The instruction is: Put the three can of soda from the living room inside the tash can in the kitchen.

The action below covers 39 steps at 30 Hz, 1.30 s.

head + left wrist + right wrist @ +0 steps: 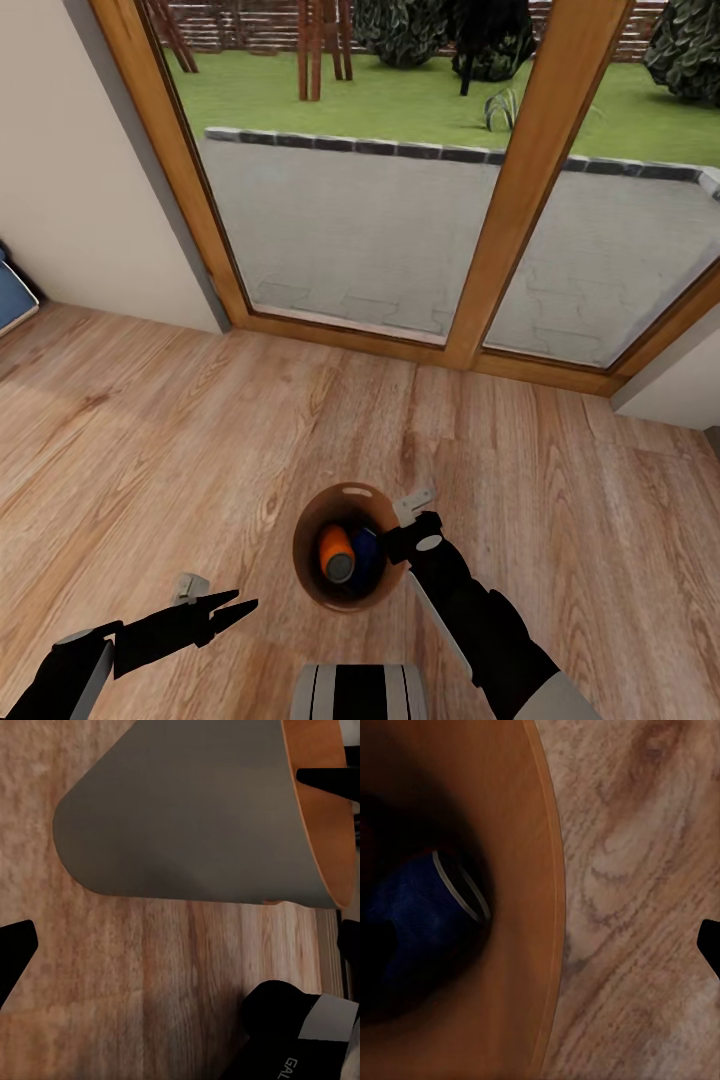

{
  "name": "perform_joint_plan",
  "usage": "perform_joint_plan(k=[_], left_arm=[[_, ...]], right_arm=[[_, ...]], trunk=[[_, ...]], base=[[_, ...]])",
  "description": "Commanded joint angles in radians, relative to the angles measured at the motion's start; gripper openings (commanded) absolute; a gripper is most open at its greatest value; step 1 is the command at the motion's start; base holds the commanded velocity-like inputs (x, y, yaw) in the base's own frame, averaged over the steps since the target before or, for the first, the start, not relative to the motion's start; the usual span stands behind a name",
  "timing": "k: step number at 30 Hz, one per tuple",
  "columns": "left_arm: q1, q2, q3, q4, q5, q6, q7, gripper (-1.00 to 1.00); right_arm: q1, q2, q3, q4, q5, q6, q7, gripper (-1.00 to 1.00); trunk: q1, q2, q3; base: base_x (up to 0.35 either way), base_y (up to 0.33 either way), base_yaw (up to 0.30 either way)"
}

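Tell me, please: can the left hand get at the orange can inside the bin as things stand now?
Probably yes. The bin is open on top, the orange can lies uncovered beside the blue can, and the left hand is open just beside it. The right hand grips the right-hand rim.

A big glass door (pixel 390 230) with a wood frame (pixel 520 190) stands ahead. Outside are grey paving (pixel 400 220), green grass (pixel 400 95) and dark bushes (pixel 690 45). A pale wall (pixel 90 190) stands beside the door
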Motion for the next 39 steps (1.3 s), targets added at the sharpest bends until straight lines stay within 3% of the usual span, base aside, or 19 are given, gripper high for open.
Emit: perform_joint_plan(k=[1,39], left_arm=[[0.0,0.0,0.0,0.0,0.0,0.0,0.0,1.0],[0.0,0.0,0.0,-0.001,0.0,0.001,0.0,1.0]], right_arm=[[0.0,0.0,0.0,0.0,0.0,0.0,0.0,1.0],[0.0,0.0,0.0,0.0,0.0,0.0,0.0,1.0]], trunk=[[0.0,0.0,0.0],[0.0,0.0,0.0]], base=[[0.0,0.0,0.0],[0.0,0.0,0.0]])
